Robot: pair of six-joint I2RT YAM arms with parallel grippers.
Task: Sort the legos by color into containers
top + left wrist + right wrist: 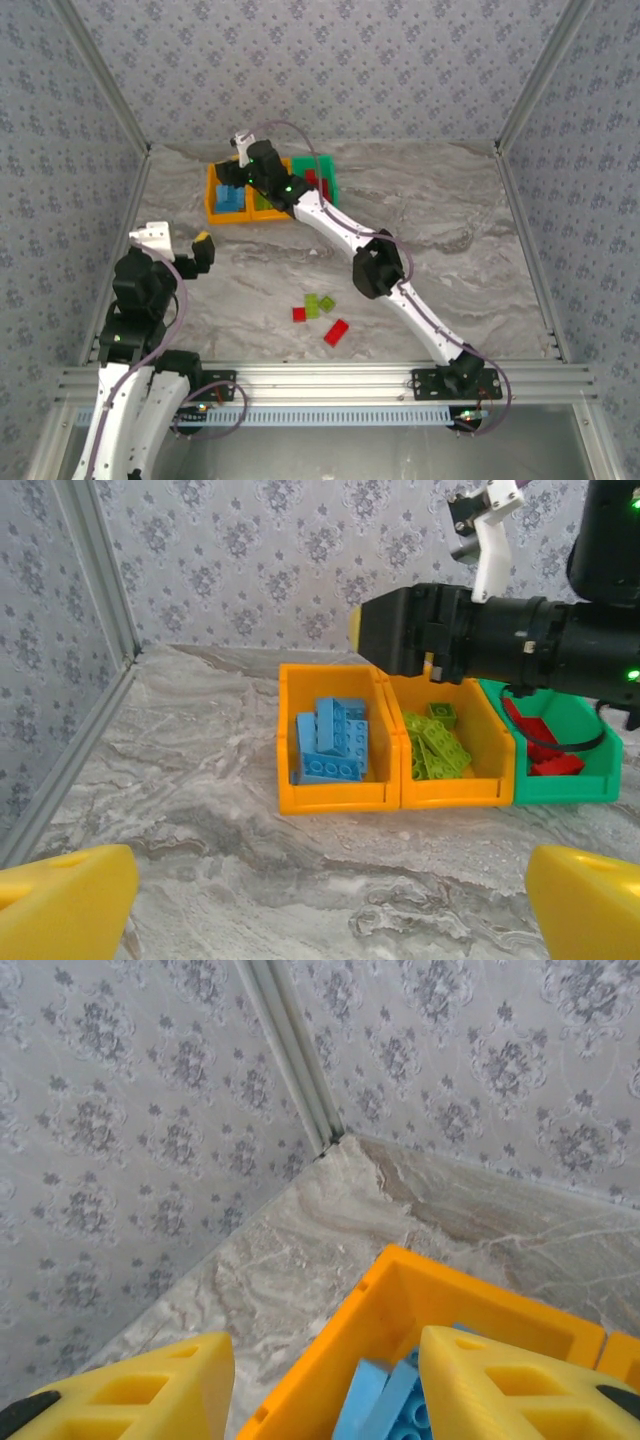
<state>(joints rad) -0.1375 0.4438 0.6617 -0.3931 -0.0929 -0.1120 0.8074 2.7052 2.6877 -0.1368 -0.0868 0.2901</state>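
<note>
Two yellow fingers (130, 1390) of the right gripper (325, 1385) stand partly apart with nothing between them. Below the gap I see the far corner of the left orange bin (400, 1270) and the blue bricks (385, 1400) lying in it. The claw hovers high over that bin, well above its rim.

Across the table (450, 230), the left gripper (200, 250) hangs near the left wall (60, 200), spread wide and empty, facing the row of bins. The middle orange bin (455, 792) holds lime bricks (437, 745), and the green bin (570, 785) holds red bricks (545, 750).

Four pieces are not yet sorted. They lie near the front edge between the two arms: a small red brick (299, 314), two lime ones (312, 305) just beside it, and a longer red brick (336, 332) a little nearer.

Trouble could come two ways, I think. If the right claw came down close to the bin wall, a sideways pull-away, rather than a lift, might hook the rim. Since the three bins are joined, the whole row would slide or tip. The leftover bricks also crowd one another, so a finger coming down on one colour may nudge or pinch its neighbour and carry the wrong brick to a bin. Whether any brick clings to a finger pad I cannot tell.
</note>
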